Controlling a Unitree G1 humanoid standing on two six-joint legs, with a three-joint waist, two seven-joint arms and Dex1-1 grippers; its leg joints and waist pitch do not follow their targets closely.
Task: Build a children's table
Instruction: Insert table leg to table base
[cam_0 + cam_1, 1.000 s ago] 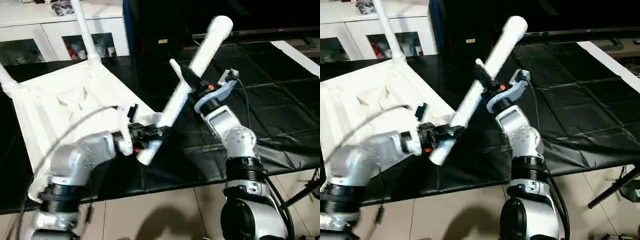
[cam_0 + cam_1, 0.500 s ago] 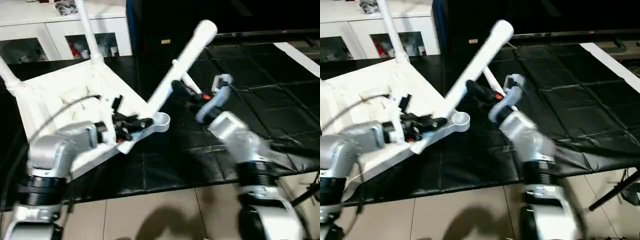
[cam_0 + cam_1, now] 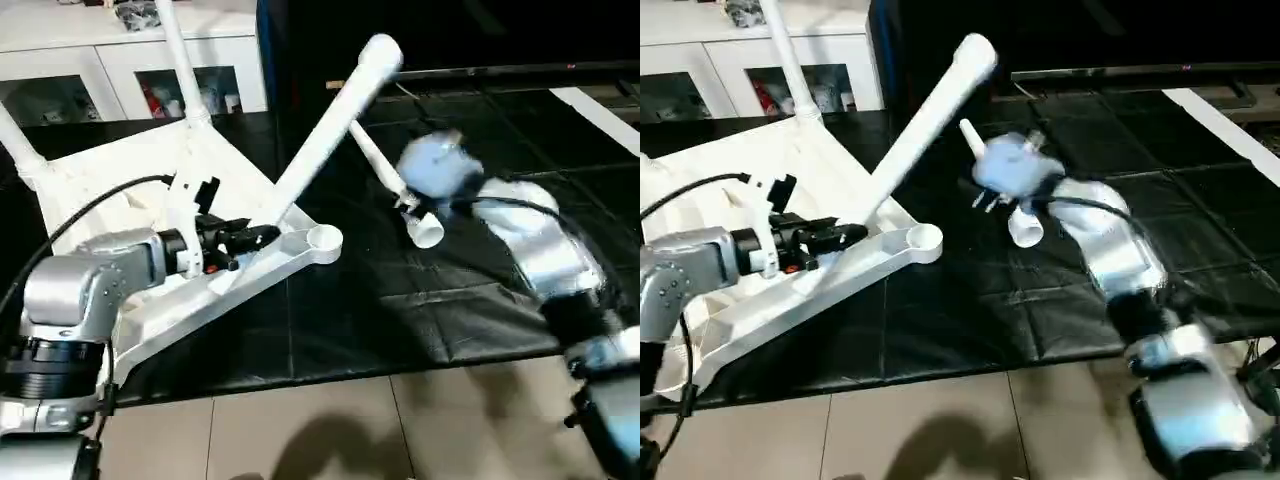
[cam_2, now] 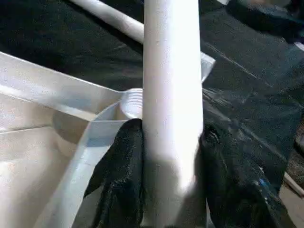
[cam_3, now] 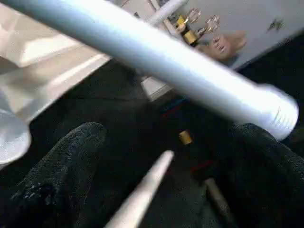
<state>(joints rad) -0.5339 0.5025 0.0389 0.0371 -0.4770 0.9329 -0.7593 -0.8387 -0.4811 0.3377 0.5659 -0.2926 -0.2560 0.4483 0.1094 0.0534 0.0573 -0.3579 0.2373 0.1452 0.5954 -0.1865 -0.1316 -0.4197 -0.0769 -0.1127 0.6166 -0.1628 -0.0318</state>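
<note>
Slanting leg (image 3: 330, 130) across open black mat (image 3: 480, 300)

I read the table top (image 3: 120, 190) as white moulded plastic, smooth with a dull satin sheen, ribs showing on its upturned underside. The leg (image 3: 330, 130) my left gripper (image 3: 243, 238) clamps is the same white plastic, smooth and slightly glossy, with moulded threads at its far end; the loose leg (image 3: 385, 185) lying to the right looks alike. The gripper's fingers (image 4: 121, 190) seem matt black and finely textured, like rubber. My forearms (image 3: 85, 290) are brushed silver metal. The bench covering (image 3: 480, 300) is a black sheet, creased, faintly shiny. The floor (image 3: 330, 430) is pale glossy tile
</note>
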